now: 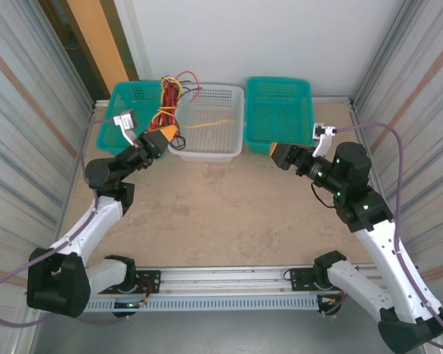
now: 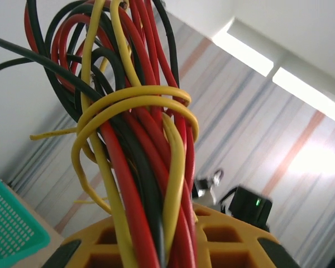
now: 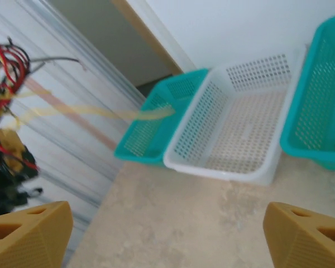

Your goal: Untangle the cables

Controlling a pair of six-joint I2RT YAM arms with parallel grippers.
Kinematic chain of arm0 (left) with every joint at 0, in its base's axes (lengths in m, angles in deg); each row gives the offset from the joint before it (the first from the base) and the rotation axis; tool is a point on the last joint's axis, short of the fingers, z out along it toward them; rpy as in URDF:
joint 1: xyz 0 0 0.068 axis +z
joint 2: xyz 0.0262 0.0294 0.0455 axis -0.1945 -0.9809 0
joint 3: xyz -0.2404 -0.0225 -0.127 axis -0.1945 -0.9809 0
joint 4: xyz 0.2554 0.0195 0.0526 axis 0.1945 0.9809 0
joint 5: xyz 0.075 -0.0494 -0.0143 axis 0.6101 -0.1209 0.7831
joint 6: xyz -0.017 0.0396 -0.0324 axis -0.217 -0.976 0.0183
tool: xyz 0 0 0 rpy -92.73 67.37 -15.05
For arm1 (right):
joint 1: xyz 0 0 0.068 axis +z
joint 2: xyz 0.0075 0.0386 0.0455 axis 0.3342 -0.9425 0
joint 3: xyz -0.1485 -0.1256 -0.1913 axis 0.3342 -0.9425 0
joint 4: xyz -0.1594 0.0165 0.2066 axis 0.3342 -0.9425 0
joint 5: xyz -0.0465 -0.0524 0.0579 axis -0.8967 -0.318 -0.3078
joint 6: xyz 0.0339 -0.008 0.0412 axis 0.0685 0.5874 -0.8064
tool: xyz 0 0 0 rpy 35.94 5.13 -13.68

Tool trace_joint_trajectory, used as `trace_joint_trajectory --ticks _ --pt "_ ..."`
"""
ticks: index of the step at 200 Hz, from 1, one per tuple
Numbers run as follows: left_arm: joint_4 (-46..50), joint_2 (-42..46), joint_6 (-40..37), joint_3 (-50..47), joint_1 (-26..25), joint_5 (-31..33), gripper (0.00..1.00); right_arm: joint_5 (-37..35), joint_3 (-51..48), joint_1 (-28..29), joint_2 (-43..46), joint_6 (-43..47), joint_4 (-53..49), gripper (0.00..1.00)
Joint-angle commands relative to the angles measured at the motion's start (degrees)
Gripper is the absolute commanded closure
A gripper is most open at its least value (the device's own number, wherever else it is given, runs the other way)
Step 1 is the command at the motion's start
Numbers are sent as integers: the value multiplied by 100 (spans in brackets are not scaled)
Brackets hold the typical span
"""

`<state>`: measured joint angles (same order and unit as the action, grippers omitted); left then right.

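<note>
Above the near rim where the left teal basket (image 1: pixel 125 99) meets the white basket (image 1: pixel 214 151): the cables (image 1: pixel 170 99), a bunch of red, black and yellow wires standing upward out of the left pincer (image 1: pixel 165 136).
Left pincer: narrow and clamped on the foot of the bunch. Its wrist view shows the wires (image 2: pixel 139 139) rising from between the orange fingers (image 2: pixel 95 245), with a yellow loop cinched round the rest.
Right pincer (image 1: pixel 277 153): spread wide and holding nothing, high over the table (image 1: pixel 221 214) just in front of the right teal basket (image 1: pixel 280 110).
Loose yellow strand (image 1: pixel 214 122): leaves the bunch and runs sideways over the white basket, with its free end pointing toward the right arm. I cannot tell whether that end rests on the mesh or hangs above it.
Relation that matters: the strand's long axis lies across the table, left to right. Its free tip is the part of the tangle nearest the empty right pincer, lying to that pincer's left and a little farther back.
Right wrist view: the strand (image 3: pixel 100 113) is a blurred pale streak reaching in from the bunch (image 3: pixel 3 67) at the left edge, above and apart from the open fingers (image 3: pixel 28 234).
Likely next move: the right arm takes that tip and draws it rightward, away from the held bunch.
Risk: the cinched loop may tighten rather than slip.
</note>
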<state>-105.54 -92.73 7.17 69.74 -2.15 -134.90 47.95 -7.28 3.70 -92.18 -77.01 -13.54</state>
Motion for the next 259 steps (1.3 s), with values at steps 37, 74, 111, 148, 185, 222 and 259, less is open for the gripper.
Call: trace_joint_trajectory --ticks 37,74,111,148,185,222,259 --pt "723 477 -1833 283 -764 -345 100 -632 459 959 -629 -1493 746 15" --pt "468 374 -1738 294 -773 -392 100 -245 315 620 -827 -2602 1091 10" --pt "202 328 -1717 218 -773 -366 100 -3 -165 405 -914 -3770 1896 10" --pt "-58 264 -1620 178 -775 -323 100 4 -384 336 -1038 -4297 2237 26" --pt "-234 227 -1524 158 -774 -291 100 18 -400 284 -1272 -4491 2229 39" --pt "-360 189 -1479 142 -784 -282 100 207 -436 239 -1528 -4674 2563 52" --pt "-395 194 -1470 133 -782 -265 100 203 -423 230 -1546 -4598 2544 71"
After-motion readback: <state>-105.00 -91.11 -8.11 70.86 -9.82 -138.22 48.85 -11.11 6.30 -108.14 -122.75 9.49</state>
